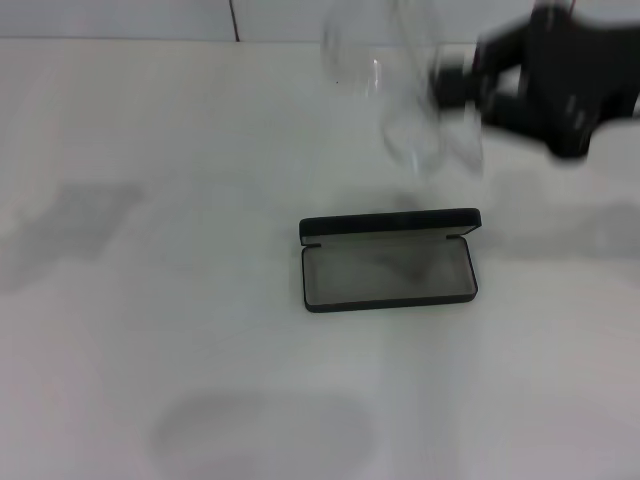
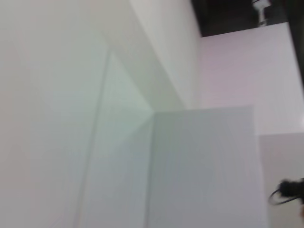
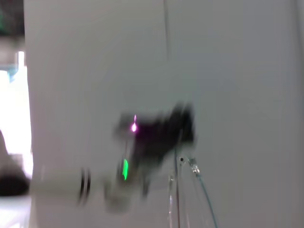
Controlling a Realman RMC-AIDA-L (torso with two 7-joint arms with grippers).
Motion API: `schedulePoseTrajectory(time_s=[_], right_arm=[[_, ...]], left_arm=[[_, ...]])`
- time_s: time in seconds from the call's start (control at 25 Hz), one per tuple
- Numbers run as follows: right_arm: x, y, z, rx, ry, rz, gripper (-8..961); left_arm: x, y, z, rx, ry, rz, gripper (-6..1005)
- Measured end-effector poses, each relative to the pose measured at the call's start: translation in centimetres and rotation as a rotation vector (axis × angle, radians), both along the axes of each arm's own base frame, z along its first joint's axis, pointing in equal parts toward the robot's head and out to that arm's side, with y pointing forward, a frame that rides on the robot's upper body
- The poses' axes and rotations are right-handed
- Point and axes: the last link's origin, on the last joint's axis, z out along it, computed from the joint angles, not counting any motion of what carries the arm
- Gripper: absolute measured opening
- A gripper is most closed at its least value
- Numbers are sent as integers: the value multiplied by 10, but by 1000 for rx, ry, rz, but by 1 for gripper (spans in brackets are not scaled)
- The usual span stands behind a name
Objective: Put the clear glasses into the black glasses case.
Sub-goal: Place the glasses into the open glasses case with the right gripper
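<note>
Table (image 1: 120,330): a white top fills the head view, bare but for the case.
Right gripper (image 1: 452,85): raised at the far right, above and behind the case, jaws clamped on the glasses.
Case (image 1: 390,272): black, open, lying flat near the table's middle, grey lining up and lid tipped back on the far side.
Glasses (image 1: 400,90): clear, held in the air off the table (blurred, faint against the white), up behind the case and well apart from it.
Left gripper: out of view.
</note>
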Motion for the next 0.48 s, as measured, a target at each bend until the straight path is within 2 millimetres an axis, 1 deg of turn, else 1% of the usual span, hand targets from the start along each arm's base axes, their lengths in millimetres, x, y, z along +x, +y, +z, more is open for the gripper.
schedulePoseTrajectory(time_s=[0.08, 0.16, 0.28, 0.36, 0.48], right_arm=[[-6, -6, -2, 0, -154, -11, 38], [-15, -10, -11, -1, -324, -25, 38], [-20, -11, -30, 0, -504, -54, 37], [-23, -11, -45, -2, -600, -57, 37], [-32, -9, -73, 10, -745, -33, 37]], left_arm=[[-9, -3, 7, 14, 20, 27, 81], [-16, -6, 12, 20, 47, 45, 81], [-24, -9, 17, 18, 94, 63, 81], [-27, -10, 17, 15, 123, 67, 81], [-32, -10, 18, 23, 159, 88, 81]])
